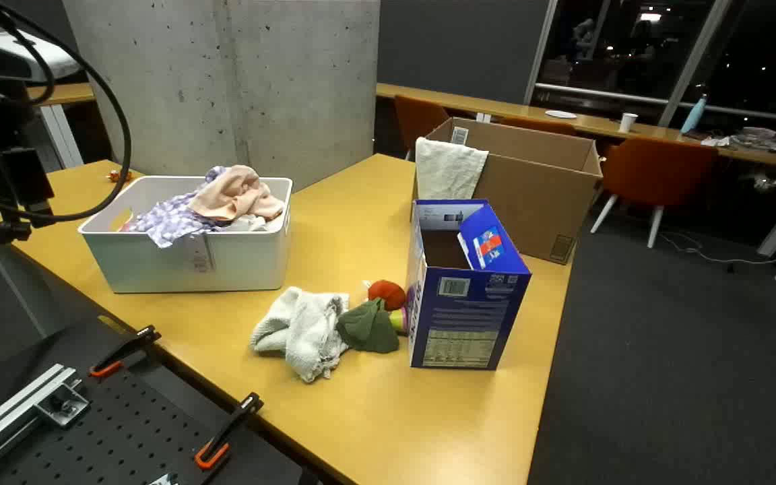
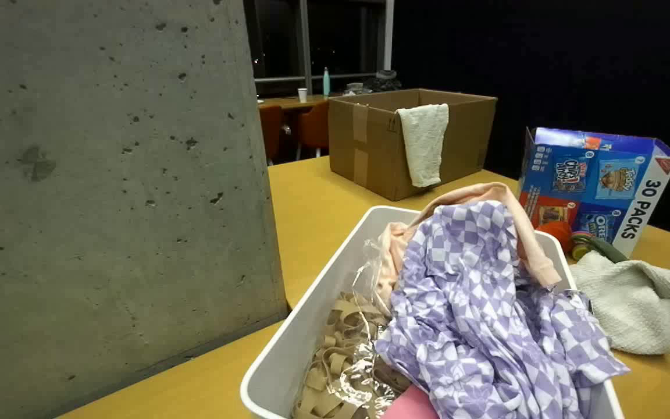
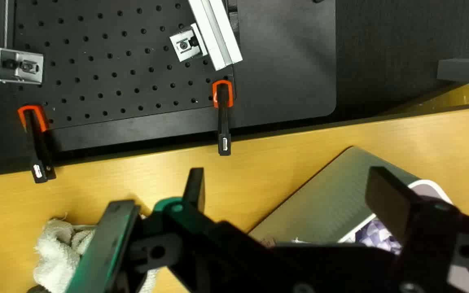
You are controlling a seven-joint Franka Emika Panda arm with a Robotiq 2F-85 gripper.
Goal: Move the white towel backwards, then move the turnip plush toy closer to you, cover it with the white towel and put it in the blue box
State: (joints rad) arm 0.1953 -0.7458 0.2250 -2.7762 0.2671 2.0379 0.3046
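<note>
A crumpled white towel (image 1: 307, 330) lies on the table; it also shows in an exterior view (image 2: 631, 302) and partly in the wrist view (image 3: 55, 256). Against it lies the plush toy, with a red round body (image 1: 386, 294) and dark green leaves (image 1: 369, 328); its body also shows in an exterior view (image 2: 556, 231). The blue box (image 1: 469, 316) stands open-topped beside the toy and shows in an exterior view too (image 2: 579, 180). My gripper (image 3: 287, 183) is open and empty, above the table's edge side near the white bin; its fingers are visible in only one of the exterior views.
A white bin (image 1: 192, 266) holds purple-checked and peach cloths. A cardboard box (image 1: 529, 202) stands behind the blue box, with another white cloth (image 1: 448, 168) over its rim. A small yellow-green item (image 1: 398, 320) lies by the toy. Clamps (image 3: 223, 118) grip the table's edge.
</note>
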